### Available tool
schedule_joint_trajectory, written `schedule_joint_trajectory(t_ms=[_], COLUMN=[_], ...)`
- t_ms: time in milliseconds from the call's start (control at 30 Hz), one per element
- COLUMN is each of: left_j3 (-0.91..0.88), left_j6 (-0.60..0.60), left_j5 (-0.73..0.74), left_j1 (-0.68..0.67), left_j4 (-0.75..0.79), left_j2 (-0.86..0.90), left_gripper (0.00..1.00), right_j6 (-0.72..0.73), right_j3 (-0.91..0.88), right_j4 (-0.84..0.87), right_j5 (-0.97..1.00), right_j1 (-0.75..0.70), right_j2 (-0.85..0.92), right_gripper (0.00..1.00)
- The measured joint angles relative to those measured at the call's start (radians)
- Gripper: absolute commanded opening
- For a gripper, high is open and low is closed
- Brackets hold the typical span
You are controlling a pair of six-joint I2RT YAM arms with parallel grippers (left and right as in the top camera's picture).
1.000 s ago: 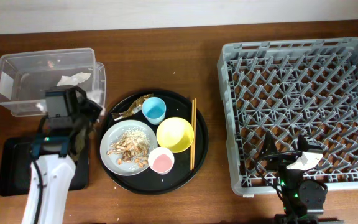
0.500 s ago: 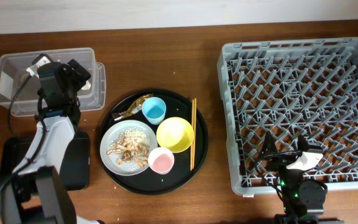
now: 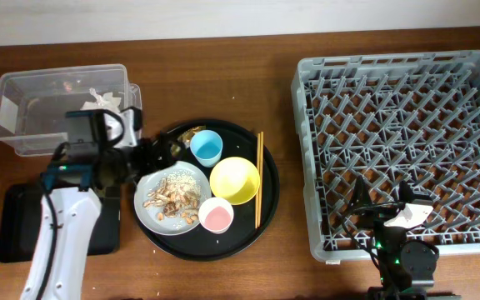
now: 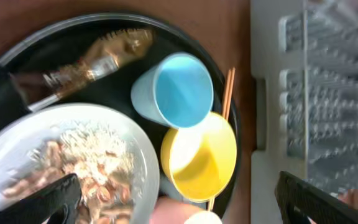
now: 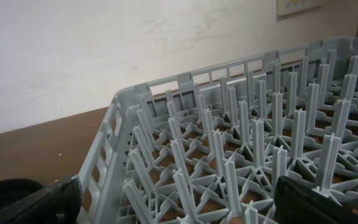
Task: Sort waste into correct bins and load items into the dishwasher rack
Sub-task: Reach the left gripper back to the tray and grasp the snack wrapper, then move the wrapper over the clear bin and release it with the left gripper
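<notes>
The left gripper (image 3: pixel 151 156) hangs over the left rim of the round black tray (image 3: pixel 267 212), spread wide and holding nothing. The food scraps (image 3: pixel 172 197) on the grey plate (image 3: pixel 150 212) lie just to its near-right. A long brown scrap (image 4: pixel 95 57) lies just beyond, slanting left-near to right-far beside the blue cup (image 3: pixel 207 147). The right gripper (image 3: pixel 386 207), likewise open and empty, sits at the dishwasher rack (image 3: pixel 407 67), well apart, so the left arm looks better placed.
</notes>
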Motion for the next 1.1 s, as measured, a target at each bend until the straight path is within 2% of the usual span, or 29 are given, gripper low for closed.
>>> schedule_joint_trajectory(t_ms=[133,200,300,367,433,500,633,800,833,933,1033,1100], left_j3=[0.000,0.000,-0.001,-0.001,-0.002,-0.002,-0.002,-0.002,-0.002,-0.002,-0.002,-0.002], left_j6=[0.011,0.009,-0.118,-0.263,-0.358,-0.477,-0.542,-0.546,-0.546,-0.549,-0.552,-0.555], left_j5=[-0.276,-0.397,-0.542,-0.568,-0.575,-0.574,-0.443,-0.431,-0.443,-0.451,-0.455,-0.477], left_j1=[-0.184,-0.199,-0.191,-0.185,-0.179,-0.147,-0.102,-0.101,-0.101,-0.100,-0.101,-0.100], left_j4=[-0.053,-0.052,0.023,0.116,0.188,0.210,0.303,0.314,0.309,0.308,0.327,0.330], left_j2=[0.000,0.017,0.158,0.217,0.235,0.245,0.340,0.391,0.391,0.421,0.434,0.435], left_gripper=[0.99,0.99,0.99,0.99,0.98,0.94,0.93,0.91,0.83,0.82,0.64,0.47], right_j6=[0.000,0.000,-0.001,0.000,-0.001,-0.001,-0.001,-0.001,0.000,-0.001,-0.001,-0.001], right_j3=[0.000,0.000,0.000,0.000,0.000,0.000,0.000,0.000,0.000,0.000,0.000,0.000], right_j4=[0.000,0.000,0.000,0.000,0.000,0.000,0.000,0.000,0.000,0.000,0.000,0.000], right_j5=[0.000,0.000,0.000,0.000,0.000,0.000,0.000,0.000,0.000,0.000,0.000,0.000], right_j1=[0.000,0.000,0.000,0.000,0.000,0.000,0.000,0.000,0.000,0.000,0.000,0.000], right_j2=[0.000,0.000,0.000,-0.001,-0.001,-0.001,-0.001,-0.001,-0.001,-0.001,-0.001,-0.001], right_gripper=[0.98,0.99,0.99,0.99,0.99,0.99,0.99,0.99,0.99,0.99,0.99,0.99])
